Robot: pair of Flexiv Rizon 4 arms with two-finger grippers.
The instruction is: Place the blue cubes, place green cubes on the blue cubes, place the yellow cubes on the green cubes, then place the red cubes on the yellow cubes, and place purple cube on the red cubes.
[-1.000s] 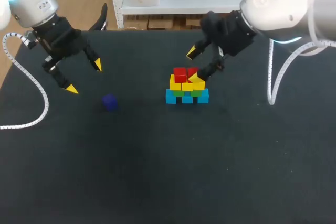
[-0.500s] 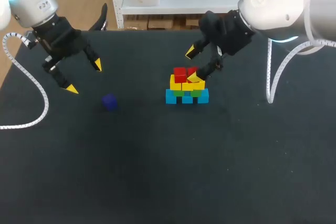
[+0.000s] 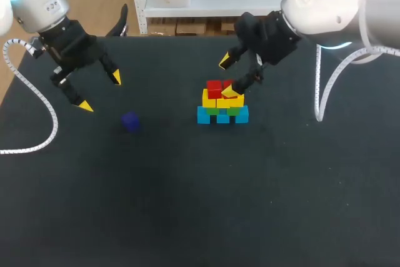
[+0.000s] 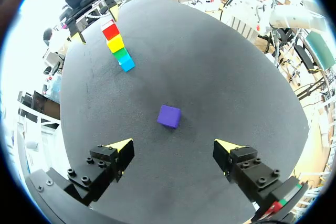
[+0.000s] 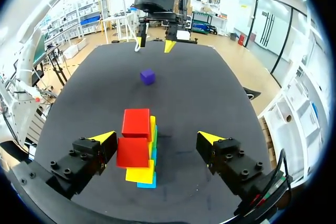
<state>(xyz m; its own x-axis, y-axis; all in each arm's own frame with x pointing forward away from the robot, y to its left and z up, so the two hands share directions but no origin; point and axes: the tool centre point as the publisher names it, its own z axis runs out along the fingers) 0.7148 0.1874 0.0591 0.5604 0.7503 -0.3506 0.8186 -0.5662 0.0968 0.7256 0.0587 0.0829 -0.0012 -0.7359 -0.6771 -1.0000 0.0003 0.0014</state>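
A stepped stack stands mid-table: light blue cubes (image 3: 223,116) at the bottom, green cubes (image 3: 220,110), yellow cubes (image 3: 212,100), and two red cubes (image 3: 214,88) on top. My right gripper (image 3: 228,77) hangs open just above and behind the red cubes, holding nothing. From its wrist the red cubes (image 5: 135,137) lie under the open gripper (image 5: 156,139), closer to one finger. The purple cube (image 3: 130,121) lies alone to the left. My left gripper (image 3: 100,92) is open above the table, behind the purple cube (image 4: 169,116), which sits ahead of its fingers (image 4: 174,148).
The black table top (image 3: 187,204) is bare at the front and right. A coiled white cable (image 3: 37,101) hangs from my left arm at the table's left edge. The stack (image 4: 118,45) shows far ahead in the left wrist view, with my right gripper (image 4: 92,17) over it.
My right gripper has drifted slightly left over the stack, still open. The left arm and the cubes have not moved.
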